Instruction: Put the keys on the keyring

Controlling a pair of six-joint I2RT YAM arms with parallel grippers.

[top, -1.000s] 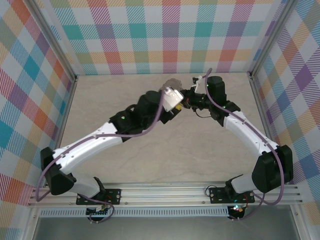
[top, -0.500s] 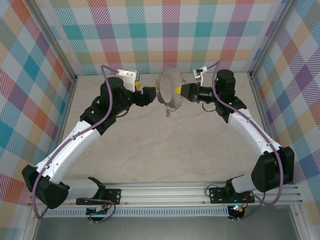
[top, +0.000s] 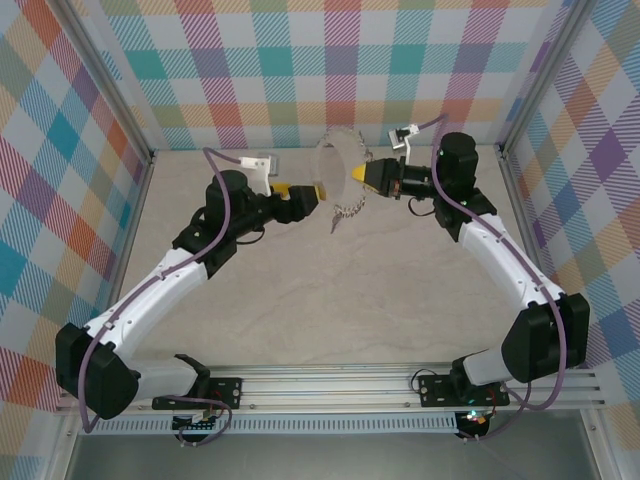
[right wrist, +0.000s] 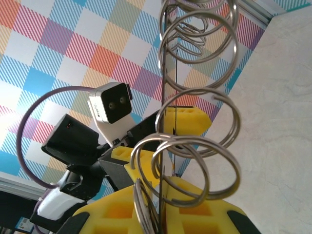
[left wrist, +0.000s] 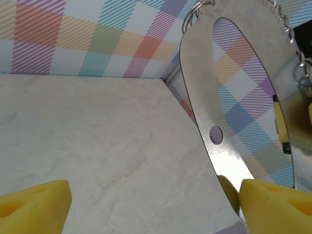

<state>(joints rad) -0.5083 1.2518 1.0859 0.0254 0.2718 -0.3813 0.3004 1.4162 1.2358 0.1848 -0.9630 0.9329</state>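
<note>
1. My left claw (left wrist: 153, 197) stands wide open with nothing between its yellow fingers (left wrist: 34, 207). In the left wrist view one finger sits just beside the lower rim of the keyring (left wrist: 222, 156), perhaps touching it.
2. My right claw (right wrist: 161, 214) is clamped on the keyring's edge and holds it upright in the air, well above the desk (top: 330, 310). In the right wrist view the hoop runs edge-on out of my fingers, and its small loops (right wrist: 229, 124) stand off to either side.
3. Seen from above, the two claws face each other across the keyring, left claw on its left face and right claw on its right.
4. A small thing (top: 335, 222) dangles under the hoop. I take it for the key hanging from a loop, but it is too small here to be sure, and I cannot make out the lilac head.
5. I judge this to be the release step: the key looks to be on the hoop and my left claw has no hold on it.
6. The next move calls for drawing the left claw straight back from the hoop's face, so the near finger does not catch the rim or a loop. The right claw should hold firm, and I should check that the key truly hangs from the keyring.
</note>
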